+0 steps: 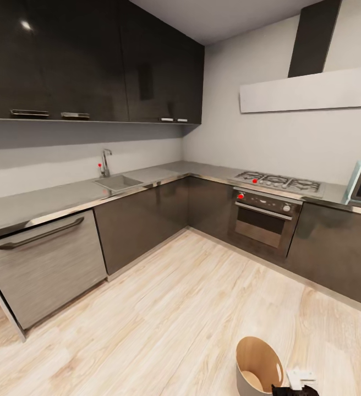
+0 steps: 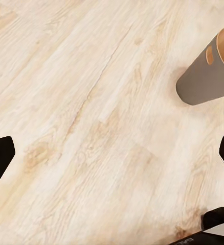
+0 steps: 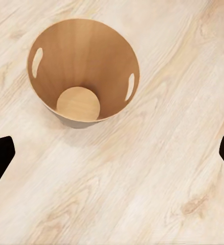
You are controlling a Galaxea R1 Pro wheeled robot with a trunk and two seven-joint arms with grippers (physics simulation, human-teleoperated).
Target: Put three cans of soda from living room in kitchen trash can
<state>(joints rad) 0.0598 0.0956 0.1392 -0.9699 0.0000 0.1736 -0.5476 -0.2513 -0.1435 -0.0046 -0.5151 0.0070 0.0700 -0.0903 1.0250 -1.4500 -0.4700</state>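
Right wrist view: our right claw [image 3: 112,153] hangs spread, gripping nothing, above the upright trash can [image 3: 66,51]; left claw [image 2: 112,158] likewise spread.

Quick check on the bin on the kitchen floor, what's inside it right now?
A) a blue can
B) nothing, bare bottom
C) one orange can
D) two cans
B: the right wrist view looks straight down into the bin and shows only its bare tan-brown bottom and walls, no cans; both grippers look open with nothing between the fingers.
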